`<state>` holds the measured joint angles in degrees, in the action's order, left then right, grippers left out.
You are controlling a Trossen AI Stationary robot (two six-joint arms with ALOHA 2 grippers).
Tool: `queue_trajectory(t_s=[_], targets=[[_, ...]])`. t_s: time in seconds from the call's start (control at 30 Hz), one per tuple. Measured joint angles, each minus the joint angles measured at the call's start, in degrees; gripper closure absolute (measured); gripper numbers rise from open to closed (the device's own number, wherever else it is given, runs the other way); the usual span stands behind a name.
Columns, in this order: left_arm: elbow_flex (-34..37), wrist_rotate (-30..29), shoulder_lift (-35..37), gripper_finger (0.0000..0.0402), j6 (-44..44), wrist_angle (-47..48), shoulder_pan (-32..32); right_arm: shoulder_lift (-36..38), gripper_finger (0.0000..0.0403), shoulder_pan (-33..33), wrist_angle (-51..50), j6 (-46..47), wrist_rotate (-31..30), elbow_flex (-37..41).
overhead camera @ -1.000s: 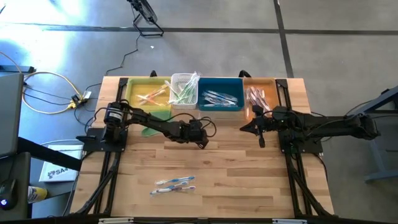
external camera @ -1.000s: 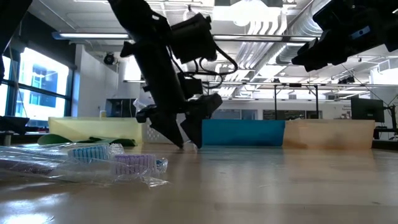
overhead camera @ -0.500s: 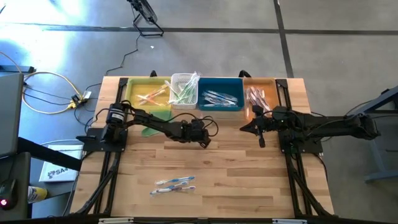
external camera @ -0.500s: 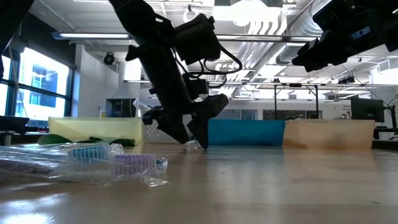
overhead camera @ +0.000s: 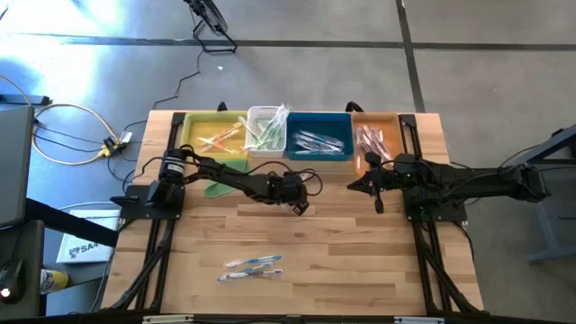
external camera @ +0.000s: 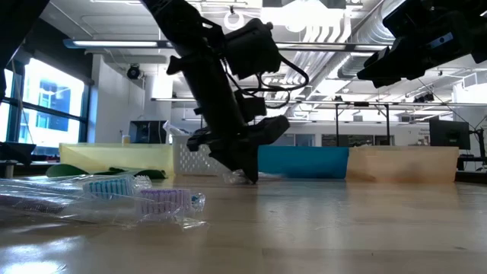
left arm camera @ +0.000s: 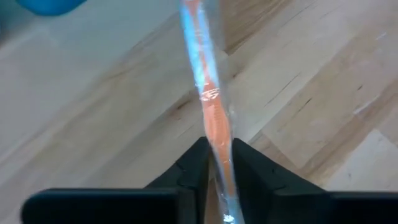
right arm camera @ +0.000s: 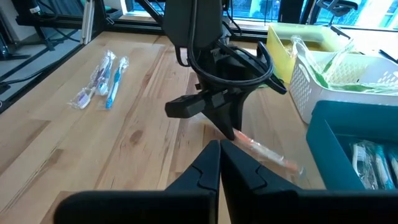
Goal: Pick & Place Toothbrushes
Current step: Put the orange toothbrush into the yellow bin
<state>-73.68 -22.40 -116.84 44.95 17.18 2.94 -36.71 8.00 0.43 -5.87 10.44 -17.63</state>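
Almost no legible text was found. In the high view, a few dark letters, seemingly "SA", were made out on a white box [overhead camera: 79,248] lying on the floor beside the counter's left edge, but the full marking could not be read. No other label, brand, number or sign could be read in any view.
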Motion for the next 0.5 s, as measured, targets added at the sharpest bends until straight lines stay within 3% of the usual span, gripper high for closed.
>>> queue_trajectory(t_s=[0.2, 0.5], targets=[[-1.93, 4.12, -0.13, 0.0382, -4.59, 0.42, -0.07, 0.0, 0.0398, 0.01, -0.11, 0.0, 0.0, 0.0], [-8.86, 5.22, -0.26, 0.0384, -14.49, 8.61, 0.14, 0.0, 0.0398, 0.01, -0.19, 0.0, 0.01, 0.0]])
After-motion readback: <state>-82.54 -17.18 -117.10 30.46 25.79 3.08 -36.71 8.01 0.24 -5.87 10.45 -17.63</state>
